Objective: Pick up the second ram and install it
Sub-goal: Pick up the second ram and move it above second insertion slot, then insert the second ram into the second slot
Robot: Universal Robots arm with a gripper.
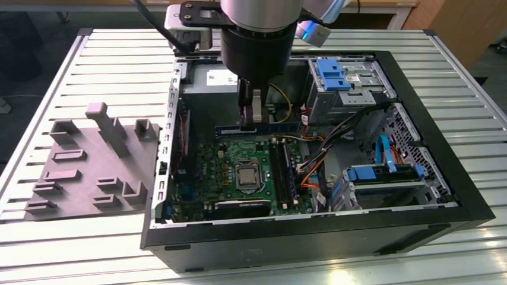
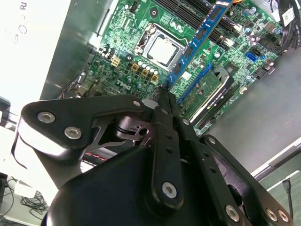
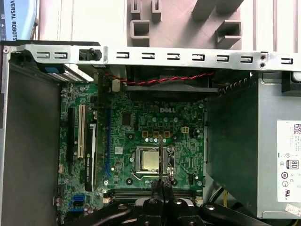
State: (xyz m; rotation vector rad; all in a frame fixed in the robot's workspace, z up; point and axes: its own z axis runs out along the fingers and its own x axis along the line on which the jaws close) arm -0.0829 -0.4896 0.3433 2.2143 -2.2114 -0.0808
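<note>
the gripper is clamped on the second ram — a blue stick held level above the green motherboard inside the open computer case. its long axis seems to lie crosswise to the black memory slots below. a white printed label sits on the power supply — its text is left unread.

An open black computer case sits on the slatted surface beside a grey fixture, green motherboard inside.

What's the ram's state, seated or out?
Out: the hand holds the ram near its middle, raised over the motherboard.
</note>
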